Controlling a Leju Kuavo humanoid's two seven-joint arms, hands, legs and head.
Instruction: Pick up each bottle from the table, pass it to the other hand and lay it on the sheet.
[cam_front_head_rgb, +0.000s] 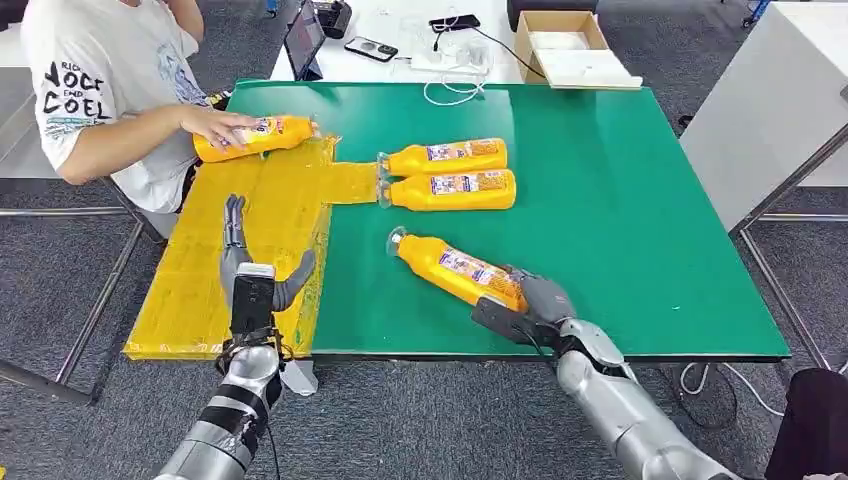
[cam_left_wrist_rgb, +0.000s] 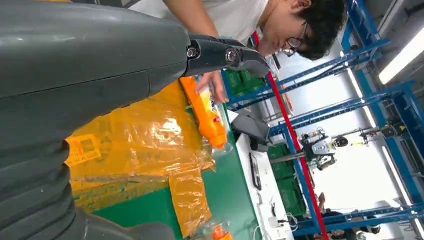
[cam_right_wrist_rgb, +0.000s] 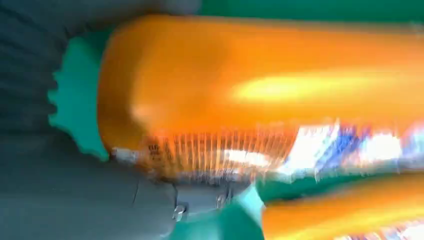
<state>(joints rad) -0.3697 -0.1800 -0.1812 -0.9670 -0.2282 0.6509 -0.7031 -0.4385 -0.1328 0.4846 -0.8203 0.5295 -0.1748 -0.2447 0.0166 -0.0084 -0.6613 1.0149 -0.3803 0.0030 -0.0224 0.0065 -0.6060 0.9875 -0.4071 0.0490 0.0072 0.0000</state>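
- Head view: the green bench (cam_front_head_rgb: 620, 200) carries a yellow sheet (cam_front_head_rgb: 250, 250) along its left side, with one strip of the sheet reaching toward the bench centre.
- Head view: the right robot hand (cam_front_head_rgb: 525, 305) grips the base end of the near bottle (cam_front_head_rgb: 455, 268). This orange bottle lies tilted on the green surface near the front edge, cap pointing up-left, well apart from the sheet.
- Head view: two more bottles lie side by side at mid-bench, caps toward the sheet strip: the rear bottle (cam_front_head_rgb: 445, 156) and the middle bottle (cam_front_head_rgb: 450, 189), touching or nearly touching along their length.
- Head view: a fourth bottle (cam_front_head_rgb: 255, 136) lies at the far end of the sheet, with a person's hand (cam_front_head_rgb: 215, 127) resting on it. The person (cam_front_head_rgb: 100, 90) sits at the left of the bench in a white printed shirt.
- Head view: the left robot hand (cam_front_head_rgb: 255, 265) hovers above the sheet, fingers spread, holding nothing.
- Head view: behind the green bench, a white table holds a cardboard box (cam_front_head_rgb: 570, 45), a tablet (cam_front_head_rgb: 303, 40), a phone (cam_front_head_rgb: 371, 49) and white cables.
- Left wrist view: the left robot hand's grey cover and dark fingers (cam_left_wrist_rgb: 225, 54) extend over the crinkled sheet (cam_left_wrist_rgb: 135, 145); the person's hand (cam_left_wrist_rgb: 212, 85) lies on the fourth bottle (cam_left_wrist_rgb: 207, 117).
- Right wrist view: the picture is blurred; the near bottle (cam_right_wrist_rgb: 260, 95) sits close against the grey robot hand (cam_right_wrist_rgb: 75, 195), with a second orange bottle body at the frame corner.
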